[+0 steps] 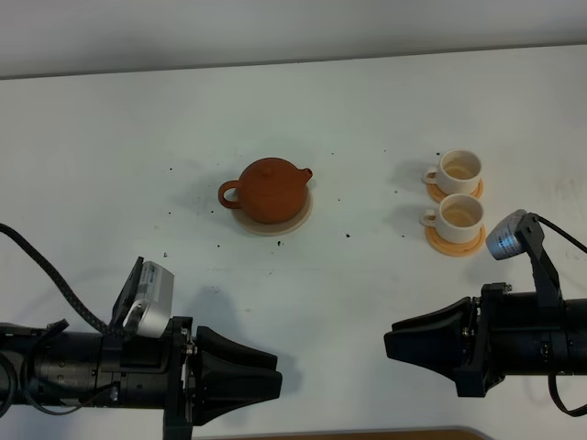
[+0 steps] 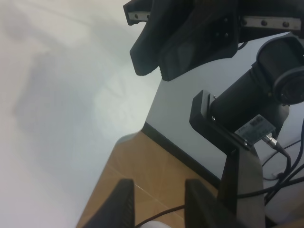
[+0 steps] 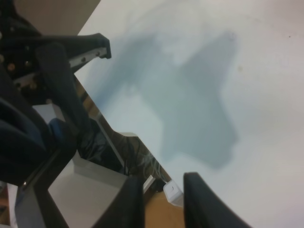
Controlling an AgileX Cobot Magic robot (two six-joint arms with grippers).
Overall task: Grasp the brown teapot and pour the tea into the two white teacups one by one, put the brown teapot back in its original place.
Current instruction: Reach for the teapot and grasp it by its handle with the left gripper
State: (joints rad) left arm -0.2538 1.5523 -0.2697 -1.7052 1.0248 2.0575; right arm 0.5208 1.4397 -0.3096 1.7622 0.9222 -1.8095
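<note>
Bright, even overhead light for you. Exterior view's sharp, white table (image 1: 110,128) slightly washed out, no hard glare, only faint soft shadows on it. Left wrist cam: tabletop nearly blown out w/ a smeary pale shadow; left gripper (image 2: 156,206) tips out of focus. Right wrist cam: big soft grey shadow, right gripper (image 3: 161,199) tips blurry too.

This is looking like a robotics lab, not a home. Two black jointed robot arms, the left arm (image 1: 73,362) and the right arm (image 1: 541,339), are lying along the near edge of a bare white flat tabletop (image 1: 293,92), and small silver cameras (image 1: 147,298) are riding on them. A black cable (image 1: 55,275) is trailing off the table's left edge. Past the near edge, a brown wood-patterned floor (image 2: 142,175) is meeting a dark skirting strip (image 2: 180,151).
</note>
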